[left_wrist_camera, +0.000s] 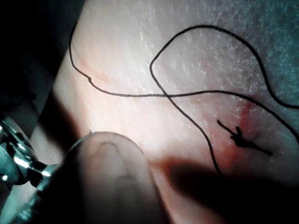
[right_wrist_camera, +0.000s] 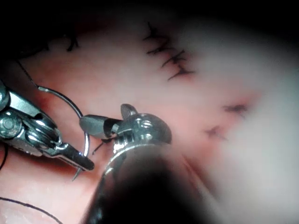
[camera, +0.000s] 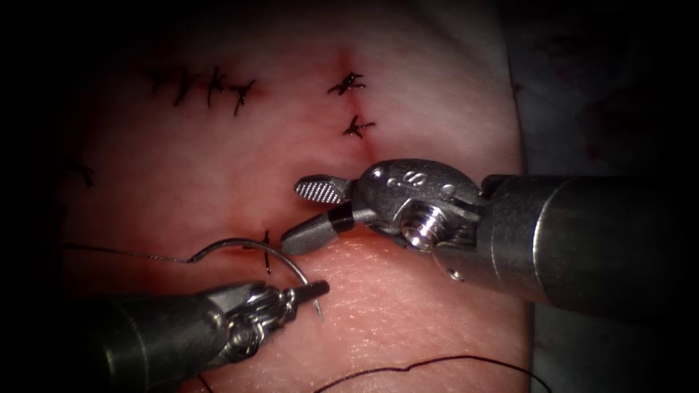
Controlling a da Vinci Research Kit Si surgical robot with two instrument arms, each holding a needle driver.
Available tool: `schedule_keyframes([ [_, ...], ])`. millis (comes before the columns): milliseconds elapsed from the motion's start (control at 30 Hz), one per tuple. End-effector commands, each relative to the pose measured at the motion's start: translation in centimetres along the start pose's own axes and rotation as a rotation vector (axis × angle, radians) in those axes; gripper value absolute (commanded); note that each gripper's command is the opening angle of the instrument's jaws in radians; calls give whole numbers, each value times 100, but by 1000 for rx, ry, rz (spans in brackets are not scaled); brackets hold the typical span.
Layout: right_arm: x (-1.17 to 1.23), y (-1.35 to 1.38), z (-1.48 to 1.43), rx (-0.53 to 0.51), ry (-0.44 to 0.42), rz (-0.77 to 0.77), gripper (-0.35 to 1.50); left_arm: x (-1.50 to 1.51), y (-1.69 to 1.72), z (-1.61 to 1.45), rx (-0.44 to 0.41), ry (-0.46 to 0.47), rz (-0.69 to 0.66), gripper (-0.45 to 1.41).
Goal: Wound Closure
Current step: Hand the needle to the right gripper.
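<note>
In the endoscope view, the left needle driver (camera: 309, 291) is nearest, its jaws pressed together on the curved needle (camera: 251, 247) close to its point, which aims down; the arc rises leftward, clear of the tissue (camera: 408, 291), to the thread (camera: 109, 252). The right needle driver (camera: 309, 215) is spread, holding nothing, over the cut (camera: 368, 149).

The left wrist view shows thread looping near a knotted stitch (left_wrist_camera: 240, 139).

The right wrist view confirms the grip. This looks like needle positioning; the next move likely calls for regrasping farther back.

Left tool (camera: 309, 292) grips needle (camera: 280, 256) near its tip; right tool (camera: 309, 215) agape.
</note>
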State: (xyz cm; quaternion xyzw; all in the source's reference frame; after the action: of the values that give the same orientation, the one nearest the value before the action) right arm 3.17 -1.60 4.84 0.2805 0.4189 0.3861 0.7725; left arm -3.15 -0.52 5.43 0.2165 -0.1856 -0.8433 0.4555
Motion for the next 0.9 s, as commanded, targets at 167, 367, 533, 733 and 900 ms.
schedule_keyframes([
  [167, 2, -5, 25, 5, 11, -20, 97, 1, -5, 10, 6, -2, 4, -45],
  [367, 2, -10, 43, 0, 18, -53, 91, 4, -7, 8, 9, -6, 4, -45],
  [533, 5, -15, 49, -3, 19, -81, 88, 3, -6, 9, 6, -9, 2, -45],
  [733, 9, -24, 54, 12, -39, -114, 9, 1, -5, 11, 1, -14, -1, -45],
  [900, 6, -21, 57, 34, -124, -123, -35, 2, -4, 10, 0, -15, 5, -45],
])
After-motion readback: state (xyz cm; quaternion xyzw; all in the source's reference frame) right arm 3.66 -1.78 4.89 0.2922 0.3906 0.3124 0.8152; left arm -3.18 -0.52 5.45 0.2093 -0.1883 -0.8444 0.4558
